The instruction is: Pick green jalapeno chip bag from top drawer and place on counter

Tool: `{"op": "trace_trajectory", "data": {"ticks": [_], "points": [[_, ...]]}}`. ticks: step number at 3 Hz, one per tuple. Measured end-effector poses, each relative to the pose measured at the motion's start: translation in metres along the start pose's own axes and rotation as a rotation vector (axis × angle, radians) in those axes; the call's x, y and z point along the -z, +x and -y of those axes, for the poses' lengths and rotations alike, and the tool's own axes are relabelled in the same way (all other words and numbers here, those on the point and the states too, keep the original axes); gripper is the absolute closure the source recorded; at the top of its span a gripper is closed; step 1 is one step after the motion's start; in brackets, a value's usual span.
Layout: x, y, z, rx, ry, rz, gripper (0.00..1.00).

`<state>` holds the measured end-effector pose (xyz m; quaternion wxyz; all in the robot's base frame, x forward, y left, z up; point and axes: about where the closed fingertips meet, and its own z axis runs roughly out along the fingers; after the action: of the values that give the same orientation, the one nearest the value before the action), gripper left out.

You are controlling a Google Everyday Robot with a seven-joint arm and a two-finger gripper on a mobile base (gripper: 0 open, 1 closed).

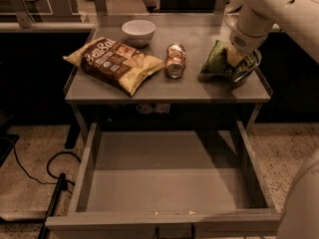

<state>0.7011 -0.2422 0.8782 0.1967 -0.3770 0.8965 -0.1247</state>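
Observation:
The green jalapeno chip bag (218, 59) lies on the right side of the counter (199, 87), near its right rim. My gripper (240, 63) reaches down from the upper right on the white arm and is opening at the bag's right end, low over the counter. The top drawer (85, 169) is pulled out below the counter and its grey floor shows nothing in it. Its dark handle (174, 231) is at the front edge.
A large brown-and-yellow chip bag (117, 63) lies on the counter's left. A drink can (174, 59) lies on its side in the middle. A white bowl (138, 31) stands at the back. A black cable (35, 173) runs on the floor at left.

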Motion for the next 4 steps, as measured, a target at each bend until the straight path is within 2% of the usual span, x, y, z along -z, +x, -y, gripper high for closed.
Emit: {"op": "trace_trajectory", "data": {"ticks": [3, 4], "points": [[-0.0002, 0.0, -0.0001, 0.0, 0.0, 0.0, 0.1], [-0.0003, 0.0, -0.0001, 0.0, 0.0, 0.0, 0.0]]}}
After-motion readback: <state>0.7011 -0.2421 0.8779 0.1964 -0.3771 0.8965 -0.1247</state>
